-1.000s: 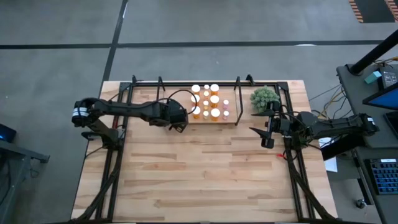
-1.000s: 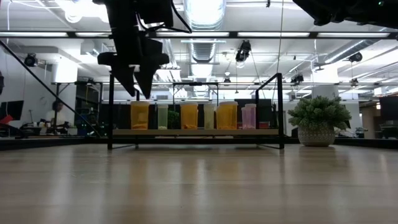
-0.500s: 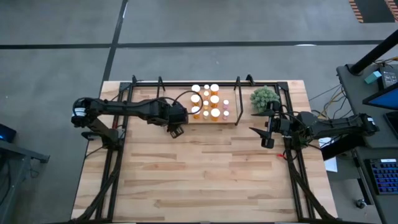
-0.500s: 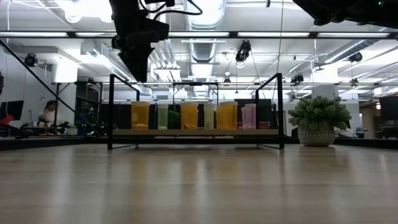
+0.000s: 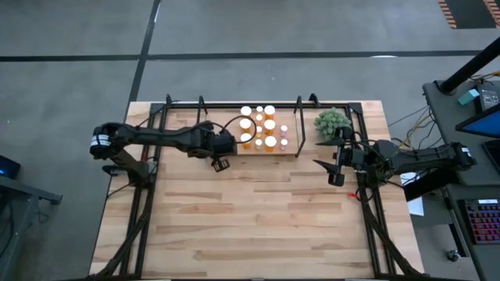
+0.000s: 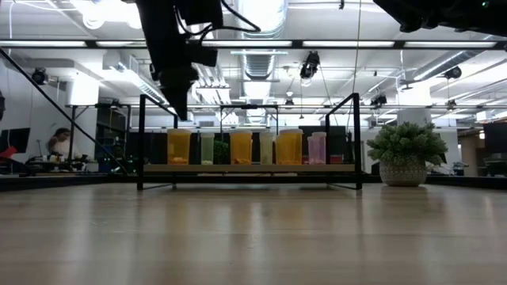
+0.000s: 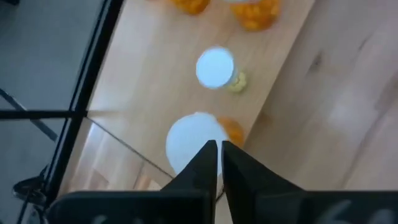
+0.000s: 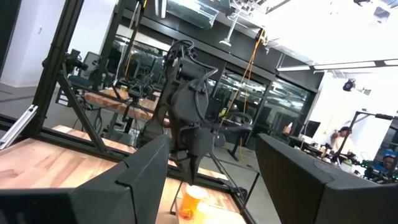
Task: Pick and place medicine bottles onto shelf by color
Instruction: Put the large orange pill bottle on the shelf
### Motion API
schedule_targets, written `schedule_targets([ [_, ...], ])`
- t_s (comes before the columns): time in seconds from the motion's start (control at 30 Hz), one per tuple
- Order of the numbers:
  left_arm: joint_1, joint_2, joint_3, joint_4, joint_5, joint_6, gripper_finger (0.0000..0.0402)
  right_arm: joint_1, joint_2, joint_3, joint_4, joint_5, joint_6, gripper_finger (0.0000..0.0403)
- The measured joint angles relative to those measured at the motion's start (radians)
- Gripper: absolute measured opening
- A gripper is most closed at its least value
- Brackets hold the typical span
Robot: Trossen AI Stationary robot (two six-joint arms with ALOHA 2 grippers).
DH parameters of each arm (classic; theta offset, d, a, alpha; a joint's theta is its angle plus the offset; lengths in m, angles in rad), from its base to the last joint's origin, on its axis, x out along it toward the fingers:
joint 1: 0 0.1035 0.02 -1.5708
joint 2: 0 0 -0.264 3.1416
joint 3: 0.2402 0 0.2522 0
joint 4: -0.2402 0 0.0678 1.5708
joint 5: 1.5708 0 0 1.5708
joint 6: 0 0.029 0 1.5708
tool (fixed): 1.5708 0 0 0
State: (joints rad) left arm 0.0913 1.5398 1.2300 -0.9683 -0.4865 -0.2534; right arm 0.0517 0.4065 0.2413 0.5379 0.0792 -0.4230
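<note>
Several medicine bottles [image 5: 264, 129] with white caps, orange and pale bodies, stand upright on the shelf [image 5: 294, 148] at the table's far middle; the low view shows them in a row [image 6: 242, 147] on the board [image 6: 253, 168]. My left gripper [image 5: 220, 164] hangs shut, pointing down, over the shelf's left end. Its tips [image 7: 219, 149] are above the white cap of an orange bottle [image 7: 193, 138], clear of it. My right gripper [image 5: 336, 178] waits open at the table's right, holding nothing.
A green potted plant [image 5: 332, 122] stands just right of the shelf. Black metal uprights [image 6: 141, 142] frame the shelf and rails run along both table sides. The wooden tabletop [image 5: 258, 218] spreads out toward the near edge.
My left gripper has shut its fingers above the shelf's left end and drawn slightly toward the table's near edge. The bottles stand as before.
</note>
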Motion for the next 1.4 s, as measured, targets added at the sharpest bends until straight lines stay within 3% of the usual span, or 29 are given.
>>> schedule_targets([
  [0.2, 0.017, 0.0, -0.033, 0.0, -0.071, -0.021, 0.0001, 0.0, 0.0, 0.0, 0.001, 0.0, 0.002, 0.0231],
  [0.53, 0.022, 0.0, -0.079, 0.044, -0.075, -0.028, 0.0, 0.0, 0.0, 0.0, 0.002, 0.0, 0.0, 0.0231],
  [0.7, 0.028, 0.0, -0.079, 0.044, -0.126, -0.03, 0.0, 0.0, 0.0, 0.0, 0.002, 0.0, 0.0, 0.0231],
  [0.87, 0.03, 0.0, -0.074, 0.04, -0.124, -0.037, 0.0, 0.0, 0.0, 0.0, 0.002, 0.0, 0.001, 0.0231],
  [1.07, 0.017, -0.002, -0.033, 0.044, -0.028, 0.003, 0.0, 0.0, 0.0, 0.0, 0.003, 0.0, 0.0, 0.0231],
  [1.4, 0.021, 0.002, -0.077, 0.05, -0.033, 0.025, 0.0, 0.0, 0.0, 0.0, 0.005, 0.0, -0.005, 0.0231],
])
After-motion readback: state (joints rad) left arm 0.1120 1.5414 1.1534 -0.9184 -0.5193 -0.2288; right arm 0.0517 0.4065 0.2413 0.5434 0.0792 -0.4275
